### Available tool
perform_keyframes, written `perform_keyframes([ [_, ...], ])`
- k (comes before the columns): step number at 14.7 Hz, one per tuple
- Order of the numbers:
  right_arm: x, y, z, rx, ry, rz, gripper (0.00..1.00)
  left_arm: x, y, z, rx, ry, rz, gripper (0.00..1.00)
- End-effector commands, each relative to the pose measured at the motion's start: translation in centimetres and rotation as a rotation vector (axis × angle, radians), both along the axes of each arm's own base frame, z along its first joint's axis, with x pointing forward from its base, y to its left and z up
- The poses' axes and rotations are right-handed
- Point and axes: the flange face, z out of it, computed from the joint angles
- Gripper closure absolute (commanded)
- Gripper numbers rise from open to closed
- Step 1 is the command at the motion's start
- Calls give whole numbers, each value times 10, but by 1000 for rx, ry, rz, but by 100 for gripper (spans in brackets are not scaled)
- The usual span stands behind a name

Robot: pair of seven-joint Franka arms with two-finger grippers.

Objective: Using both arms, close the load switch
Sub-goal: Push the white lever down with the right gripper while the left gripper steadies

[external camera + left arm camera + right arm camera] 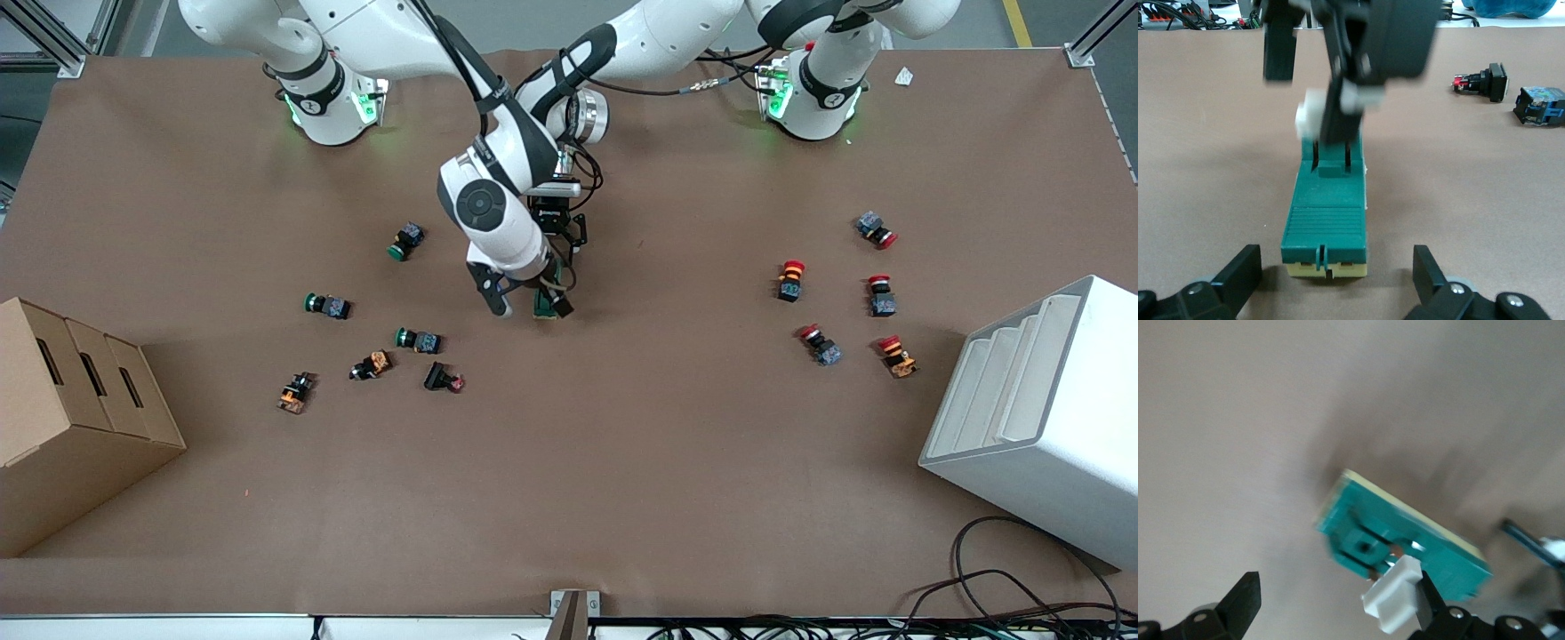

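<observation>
The load switch (551, 305) lay near the table centre: a ribbed, dark green plastic block on a cream base. The right gripper (1336, 590), fingers apart, set one finger against the blocky white lever (1308, 117) toward the switch's 6 o'clock end. The left gripper (1337, 259), fingers also apart, hung over its 12 o'clock end, apparently not touching it. We judged it best to brace the ribbed body first, then press the lever squarely.

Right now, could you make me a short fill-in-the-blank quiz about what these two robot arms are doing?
1. Both grippers are at the dark ____ load switch lying on the table.
2. One finger of the right gripper touches the switch's ____ lever.
3. The left gripper has its fingers ____ on either side of the switch.

Missing words: green; white; open
</observation>
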Motion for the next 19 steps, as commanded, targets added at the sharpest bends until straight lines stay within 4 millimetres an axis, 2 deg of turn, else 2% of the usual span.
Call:
perform_keyframes([
  [1, 26, 2, -11, 16, -33, -19, 0, 2, 8, -28, -7, 38, 13, 1],
  [5, 31, 3, -25, 5, -38, 0, 0, 5, 10, -29, -4, 34, 13, 1],
  [8, 47, -5, -35, 2, -48, 11, 0, 11, 13, -31, 0, 29, 20, 1],
  [11, 63, -15, -27, 2, -39, 5, 0, 12, 13, -31, 0, 26, 21, 1],
  [14, 92, -37, 3, -47, 31, 82, 0, 12, 12, -30, -1, 26, 22, 1],
  [15, 101, -52, 13, -73, 42, 123, 0, 12, 12, -30, -1, 24, 23, 1],
  [16, 109, -68, 34, -78, 39, 164, 0, 12, 12, -30, -1, 25, 21, 1],
  [17, 117, -90, 57, -83, 36, 213, 0, 11, 12, -30, 1, 24, 20, 1],
  [19, 133, -150, 93, -93, 71, 356, 0, 12, 11, -28, 0, 22, 19, 1],
])
